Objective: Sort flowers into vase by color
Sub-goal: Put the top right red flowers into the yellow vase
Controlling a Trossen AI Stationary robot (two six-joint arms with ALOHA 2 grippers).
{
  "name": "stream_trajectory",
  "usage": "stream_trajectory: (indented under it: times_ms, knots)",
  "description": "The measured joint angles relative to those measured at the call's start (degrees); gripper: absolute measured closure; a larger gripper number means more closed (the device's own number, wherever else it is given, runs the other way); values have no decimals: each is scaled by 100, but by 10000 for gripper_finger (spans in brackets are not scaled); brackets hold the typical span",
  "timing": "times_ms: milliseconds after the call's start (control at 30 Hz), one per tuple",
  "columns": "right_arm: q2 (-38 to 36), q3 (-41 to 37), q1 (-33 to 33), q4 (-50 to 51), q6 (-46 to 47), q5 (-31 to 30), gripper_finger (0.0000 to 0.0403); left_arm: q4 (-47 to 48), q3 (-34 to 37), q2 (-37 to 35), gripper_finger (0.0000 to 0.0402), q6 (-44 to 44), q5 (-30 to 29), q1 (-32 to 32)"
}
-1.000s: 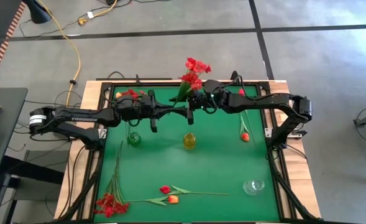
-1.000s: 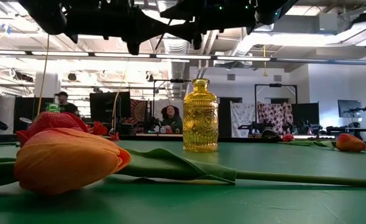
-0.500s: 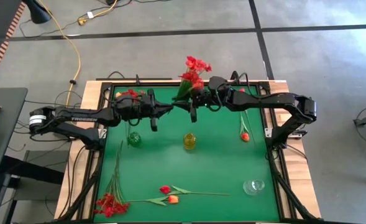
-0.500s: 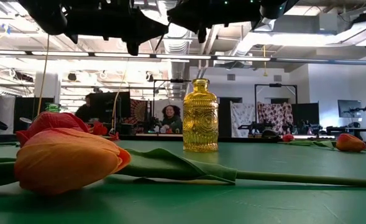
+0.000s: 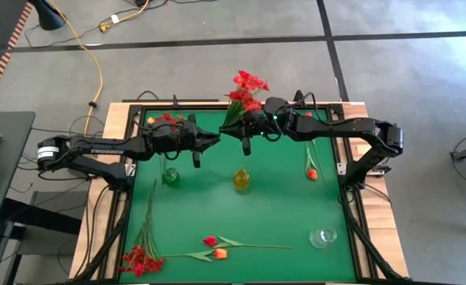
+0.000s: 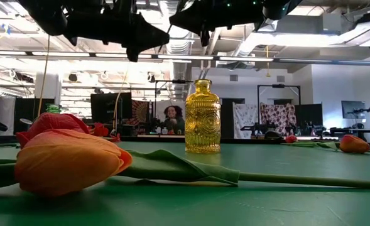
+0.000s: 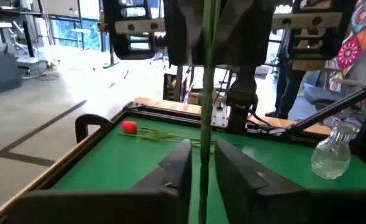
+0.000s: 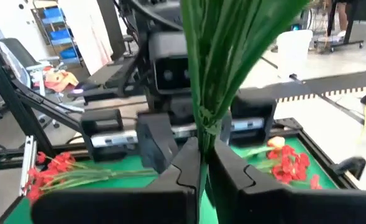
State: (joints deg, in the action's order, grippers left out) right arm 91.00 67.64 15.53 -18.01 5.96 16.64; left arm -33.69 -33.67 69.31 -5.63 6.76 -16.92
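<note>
A bunch of small red blossoms (image 5: 247, 85) with green leaves (image 8: 232, 56) is held in the air over the table's far middle. My right gripper (image 5: 245, 136) is shut on its stem. My left gripper (image 5: 217, 136) stands open just left of it. Its fingers (image 7: 176, 171) lie on either side of the thin green stem (image 7: 205, 93), with a gap showing on both sides. More flowers lie on the green table: a red bunch (image 5: 142, 260), a red tulip (image 5: 210, 241) and an orange tulip (image 5: 220, 254) near the front edge. My right gripper pinches the stem (image 8: 202, 140) between its two fingers, just below where the leaves spread. The fingers come roughly level from the table's right and lie across the stem. The bunch is lifted clear of the table, blossoms up and leaning toward the far edge.
A green vase (image 5: 171, 176), a yellow vase (image 5: 241, 179) and a clear vase (image 5: 323, 237) stand on the table. An orange tulip (image 5: 312, 173) lies at the right. A red bunch (image 5: 165, 119) lies under the left arm. People sit in the room beyond the table.
My left gripper has opened a little. My right gripper has closed on the stem. The red bunch has stayed up in the air at nearly the same place.
</note>
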Motion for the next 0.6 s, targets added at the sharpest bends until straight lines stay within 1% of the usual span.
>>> stream_trajectory:
  times_ms: [167,333,500,600]
  knots:
    - [-186,-1,-8,410,2,-9,358,485,-3,-159,282,-85,9,-153]
    - [-577,0,-11,1353,-24,-7,361,1569,-3,-724,245,-2,7,-441]
    - [-1002,0,-51,2179,-26,-7,361,2445,-3,-1269,233,153,-128,-766]
    - [-1224,-61,-195,2653,-28,-9,361,2591,-3,-1448,232,153,-167,-895]
